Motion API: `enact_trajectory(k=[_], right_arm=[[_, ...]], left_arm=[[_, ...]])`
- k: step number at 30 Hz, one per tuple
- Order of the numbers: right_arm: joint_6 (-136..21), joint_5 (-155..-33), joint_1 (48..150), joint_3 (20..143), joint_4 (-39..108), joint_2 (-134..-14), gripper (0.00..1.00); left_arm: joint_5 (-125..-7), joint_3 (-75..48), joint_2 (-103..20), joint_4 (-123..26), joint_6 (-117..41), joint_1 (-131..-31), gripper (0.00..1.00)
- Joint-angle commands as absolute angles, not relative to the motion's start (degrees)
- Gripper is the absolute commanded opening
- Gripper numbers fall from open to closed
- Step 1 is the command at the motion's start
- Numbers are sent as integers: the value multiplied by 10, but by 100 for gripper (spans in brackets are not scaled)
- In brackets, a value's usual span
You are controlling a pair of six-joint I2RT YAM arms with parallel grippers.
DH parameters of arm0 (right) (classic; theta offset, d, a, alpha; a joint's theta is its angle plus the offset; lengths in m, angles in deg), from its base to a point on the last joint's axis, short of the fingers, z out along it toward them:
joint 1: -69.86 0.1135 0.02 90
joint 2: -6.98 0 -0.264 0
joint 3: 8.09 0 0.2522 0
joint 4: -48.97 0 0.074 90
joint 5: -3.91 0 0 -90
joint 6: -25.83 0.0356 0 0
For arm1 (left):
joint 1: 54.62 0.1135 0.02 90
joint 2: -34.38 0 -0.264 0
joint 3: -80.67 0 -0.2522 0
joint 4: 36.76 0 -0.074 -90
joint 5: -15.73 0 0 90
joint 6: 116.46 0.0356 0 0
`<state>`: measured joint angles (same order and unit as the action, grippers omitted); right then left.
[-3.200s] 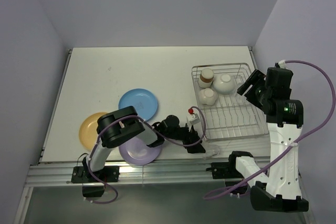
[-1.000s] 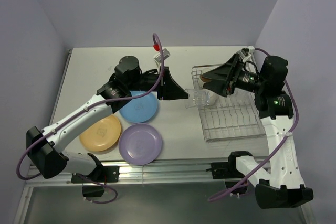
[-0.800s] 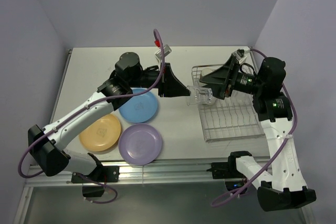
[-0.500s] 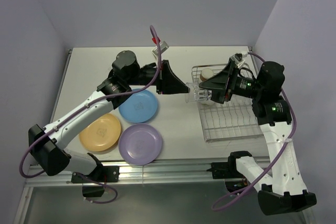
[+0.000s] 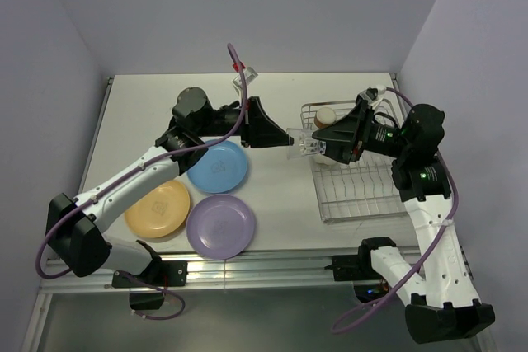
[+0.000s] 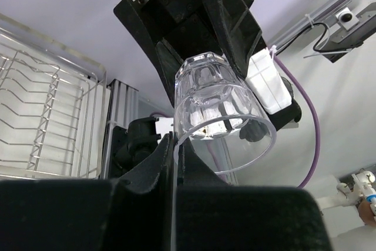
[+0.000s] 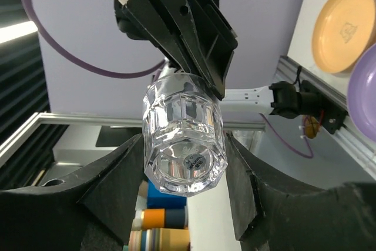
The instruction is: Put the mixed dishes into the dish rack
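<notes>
The glass (image 5: pixel 307 146) lies tilted in mid-air above the table (image 5: pixel 157 113), just beside the rack's (image 5: pixel 367 199) left edge. The left gripper (image 5: pixel 287 140) pinches its rim wall. The right gripper's (image 5: pixel 324 150) fingers straddle its base; whether they clamp it, I cannot tell.

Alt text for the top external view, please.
Two robot arms meet above a table: the left gripper holds a clear glass, and the jaws of the right gripper flank its other end. A blue plate, orange-yellow plate and purple plate lie left; a dish rack stands right.
</notes>
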<state>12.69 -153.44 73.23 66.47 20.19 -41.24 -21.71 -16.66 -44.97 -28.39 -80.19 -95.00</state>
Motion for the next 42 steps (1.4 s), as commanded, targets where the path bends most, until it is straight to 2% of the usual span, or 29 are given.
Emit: enact_trajectory(k=[1, 2, 3, 4, 5, 6, 7, 8, 9, 10, 11, 13, 15, 18, 21, 23, 26, 30, 34, 42], right_arm=[[204, -1572, 735, 661, 334, -391, 35], [218, -1573, 735, 661, 348, -390, 28], [222, -1573, 736, 661, 349, -391, 6], [222, -1571, 735, 668, 346, -392, 0], [213, -1566, 735, 674, 325, -396, 0], [200, -1563, 735, 681, 310, -399, 0], [186, -1559, 735, 700, 289, -402, 0], [144, -1553, 734, 711, 266, -413, 0], [120, -1540, 731, 724, 203, -417, 0], [94, -1532, 727, 747, 165, -422, 0], [-15, -1504, 703, 775, 48, -443, 0], [-43, -1486, 682, 791, -23, -448, 0], [-125, -1463, 652, 810, -134, -464, 0], [-265, -1361, 615, 877, -315, -500, 0], [-356, -1183, 591, 943, -439, -536, 0], [-388, -1053, 579, 975, -478, -549, 0], [-386, -936, 576, 961, -480, -531, 0], [-379, -873, 561, 841, -476, -510, 0], [-363, -797, 560, 804, -464, -495, 0], [-350, -764, 553, 769, -452, -542, 0]], left_arm=[[-218, -174, -430, -227, -825, -941, 0], [-218, -175, -431, -226, -827, -942, 0], [-218, -175, -432, -223, -830, -942, 0], [-221, -174, -433, -223, -830, -941, 1], [-225, -169, -437, -244, -827, -941, 9], [-231, -167, -438, -265, -814, -941, 35], [-248, -165, -440, -287, -808, -941, 50], [-255, -165, -441, -304, -802, -941, 88], [-260, -168, -441, -331, -789, -940, 99], [-279, -170, -439, -352, -778, -940, 99], [-324, -179, -426, -418, -740, -938, 99], [-343, -184, -414, -470, -712, -936, 99], [-422, -180, -398, -540, -675, -932, 99], [-511, -178, -388, -657, -635, -922, 99], [-531, -182, -394, -727, -596, -915, 99], [-526, -195, -394, -749, -584, -915, 99], [-512, -231, -376, -723, -581, -915, 99], [-470, -254, -365, -676, -590, -915, 99], [-412, -240, -383, -659, -589, -915, 99], [-473, -184, -412, -752, -531, -914, 99]])
